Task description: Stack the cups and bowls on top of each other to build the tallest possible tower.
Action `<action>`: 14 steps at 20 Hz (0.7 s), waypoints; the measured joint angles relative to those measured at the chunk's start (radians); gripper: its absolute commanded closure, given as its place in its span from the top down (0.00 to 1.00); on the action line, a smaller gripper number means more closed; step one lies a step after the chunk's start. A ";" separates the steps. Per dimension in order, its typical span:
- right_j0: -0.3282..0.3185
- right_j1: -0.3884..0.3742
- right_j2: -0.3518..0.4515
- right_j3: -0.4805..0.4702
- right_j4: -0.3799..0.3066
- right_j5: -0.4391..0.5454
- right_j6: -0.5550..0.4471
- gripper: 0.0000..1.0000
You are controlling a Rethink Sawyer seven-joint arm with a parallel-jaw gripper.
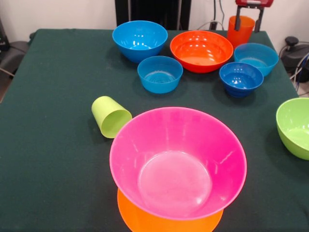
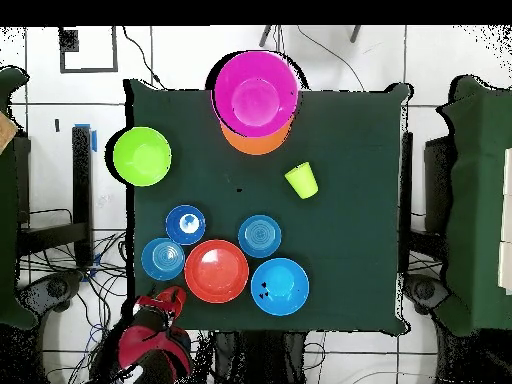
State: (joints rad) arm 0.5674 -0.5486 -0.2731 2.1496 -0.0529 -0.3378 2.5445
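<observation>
The tower stands at the near table edge: a pink bowl [image 1: 177, 162] [image 2: 256, 90] sits upright on an upturned light-orange bowl [image 1: 145, 220] [image 2: 258, 145]. A lime green cup [image 1: 111, 116] [image 2: 302, 180] lies on its side to the pink bowl's left. At the far right corner the ribbed orange cup [image 1: 240, 30] stands upright. My gripper [image 1: 249, 24] [image 2: 165, 298] hangs over it with its fingers spread, one finger [image 1: 237, 24] at the cup's mouth and the other to the right of the cup. In the overhead view the orange cup is partly hidden under the gripper.
Across the far half sit a medium blue bowl [image 1: 140, 39] [image 2: 280, 286], a red-orange bowl [image 1: 201, 50] [image 2: 216, 270] and three small blue bowls [image 1: 160, 73] [image 1: 256, 58] [image 1: 241, 78]. A lime-green bowl [image 1: 295, 126] [image 2: 142, 156] sits at the right edge.
</observation>
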 measured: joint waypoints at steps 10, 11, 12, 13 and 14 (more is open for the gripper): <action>0.085 -0.081 0.003 0.001 0.039 0.071 0.000 1.00; 0.095 -0.083 0.005 0.001 0.045 0.077 0.000 1.00; 0.105 -0.087 0.009 0.001 0.049 0.086 0.000 1.00; 0.109 -0.088 0.012 0.001 0.049 0.092 0.000 1.00; 0.110 -0.090 0.014 0.001 0.049 0.094 0.000 1.00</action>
State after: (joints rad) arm 0.6773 -0.6381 -0.2593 2.1505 -0.0043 -0.2443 2.5445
